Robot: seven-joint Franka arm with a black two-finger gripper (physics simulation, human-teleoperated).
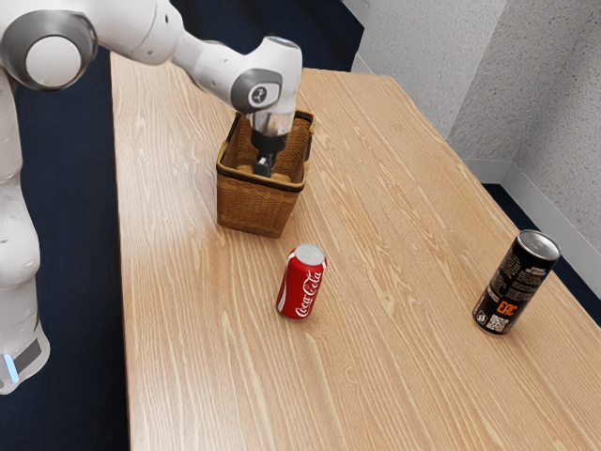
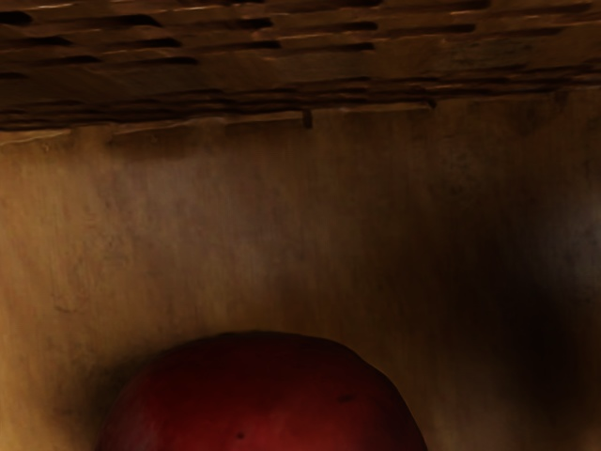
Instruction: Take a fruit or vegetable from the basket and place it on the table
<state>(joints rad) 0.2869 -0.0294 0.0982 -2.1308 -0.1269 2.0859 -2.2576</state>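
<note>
Hanging inside the basket (image 1: 254, 209), the gripper (image 1: 264, 166), grip unclear, has space between red produce (image 2: 263, 399) and wall (image 2: 282, 61).

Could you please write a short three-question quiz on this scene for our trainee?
1. True or false: the red can stands nearer the basket than the black can does.
2. Where is the end effector? a) Over the red can; b) Inside the basket; c) Beside the black can.
3. Fill in: in the wrist view, the rounded thing is ____ in colour.

Key: 1. true; 2. b; 3. red
</note>
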